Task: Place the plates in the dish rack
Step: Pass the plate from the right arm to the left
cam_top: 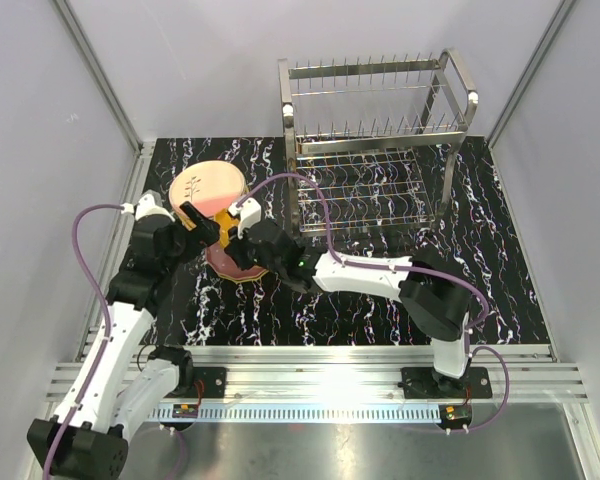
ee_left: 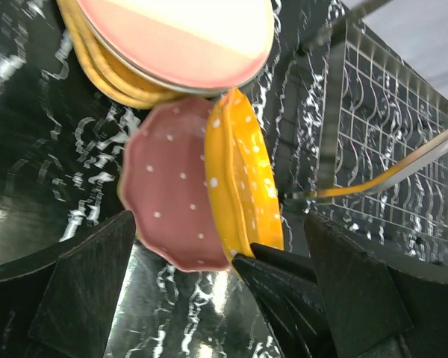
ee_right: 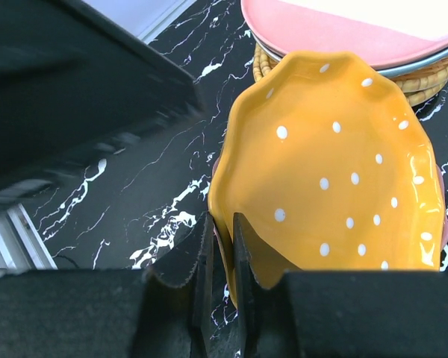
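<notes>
My right gripper (cam_top: 238, 230) is shut on the rim of a dotted orange plate (cam_top: 224, 234) and holds it tilted up on edge; its jaws pinch the rim in the right wrist view (ee_right: 222, 239). The orange plate (ee_right: 336, 171) leans over a dotted pink plate (cam_top: 236, 264) lying flat on the table. My left gripper (cam_top: 202, 228) is open, its wide fingers (ee_left: 82, 283) on either side of the orange plate (ee_left: 243, 179) without touching it. A stack of plates (cam_top: 208, 186) with a cream and pink one on top stands behind. The steel dish rack (cam_top: 375, 140) stands at the back right, with no plates in it.
The stack rests on a woven mat (ee_right: 425, 78). The rack's wire shelf (ee_left: 392, 134) is close on the right of the orange plate. Grey walls enclose the black marbled table (cam_top: 500, 270). An aluminium rail (cam_top: 320, 375) runs along the near edge.
</notes>
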You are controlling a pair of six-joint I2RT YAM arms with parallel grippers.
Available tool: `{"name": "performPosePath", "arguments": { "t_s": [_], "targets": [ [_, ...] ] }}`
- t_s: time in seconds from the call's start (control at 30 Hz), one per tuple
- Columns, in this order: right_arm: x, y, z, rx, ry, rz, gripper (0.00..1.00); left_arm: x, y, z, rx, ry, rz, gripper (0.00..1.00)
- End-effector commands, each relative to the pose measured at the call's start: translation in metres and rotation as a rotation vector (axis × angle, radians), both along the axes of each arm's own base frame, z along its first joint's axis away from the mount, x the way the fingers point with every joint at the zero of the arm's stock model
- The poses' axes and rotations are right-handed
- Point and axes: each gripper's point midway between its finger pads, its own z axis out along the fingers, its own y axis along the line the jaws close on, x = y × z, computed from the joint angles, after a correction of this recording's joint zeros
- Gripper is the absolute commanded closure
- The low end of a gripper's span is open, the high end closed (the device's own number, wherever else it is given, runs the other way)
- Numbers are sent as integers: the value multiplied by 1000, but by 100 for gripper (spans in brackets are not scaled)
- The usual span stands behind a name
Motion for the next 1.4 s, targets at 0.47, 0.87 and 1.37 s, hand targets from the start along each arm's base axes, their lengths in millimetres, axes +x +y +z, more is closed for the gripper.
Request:
{"name": "performPosePath", "arguments": {
  "t_s": [0.47,0.87,1.37],
  "targets": [
    [-5,-18,61,224,-79,-7,100,38,-40,-41,-285,30,-67,9],
    [-15,-19,52,235,-66,38,100,49,-46,-48,-294,28,-85,31],
    [-18,-14,39,220,-57,62,100,44,-47,-66,-270,47,-115,39]
  ]
}}
